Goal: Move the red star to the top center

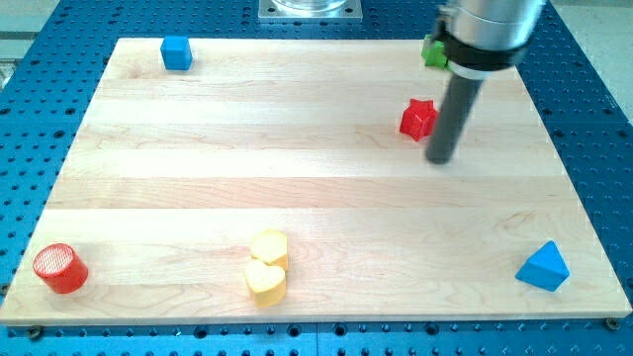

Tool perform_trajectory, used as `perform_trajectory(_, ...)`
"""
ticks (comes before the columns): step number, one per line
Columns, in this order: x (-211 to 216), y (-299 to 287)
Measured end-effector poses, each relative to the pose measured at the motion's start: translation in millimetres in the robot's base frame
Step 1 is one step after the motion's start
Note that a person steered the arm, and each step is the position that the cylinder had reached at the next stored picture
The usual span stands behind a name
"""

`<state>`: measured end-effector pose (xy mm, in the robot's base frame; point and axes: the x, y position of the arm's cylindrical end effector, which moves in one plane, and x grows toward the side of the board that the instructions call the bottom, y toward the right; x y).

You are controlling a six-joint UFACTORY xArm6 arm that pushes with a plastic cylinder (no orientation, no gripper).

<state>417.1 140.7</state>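
The red star (417, 119) lies on the wooden board (297, 148) in the upper right part of the view. My tip (441, 159) rests on the board just to the right of the star and slightly below it, close beside it; I cannot tell if it touches. The rod rises from there to the view's top right.
A blue cube (176, 52) sits at the top left. A green block (433, 50) is at the top right, partly hidden by the rod's mount. A red cylinder (60, 268) is at the bottom left, two yellow blocks (267, 267) at the bottom centre, a blue triangle (544, 266) at the bottom right.
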Motion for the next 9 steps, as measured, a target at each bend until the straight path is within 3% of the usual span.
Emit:
perform_trajectory(2, -81.7, -17.1)
perform_trajectory(3, -71.6, 25.4)
perform_trajectory(5, -129.6, -3.5)
perform_trajectory(6, -140.7, -52.6)
perform_trajectory(7, -95.1, -52.0)
perform_trajectory(8, -84.1, -79.9)
perform_trajectory(9, -126.9, -97.2)
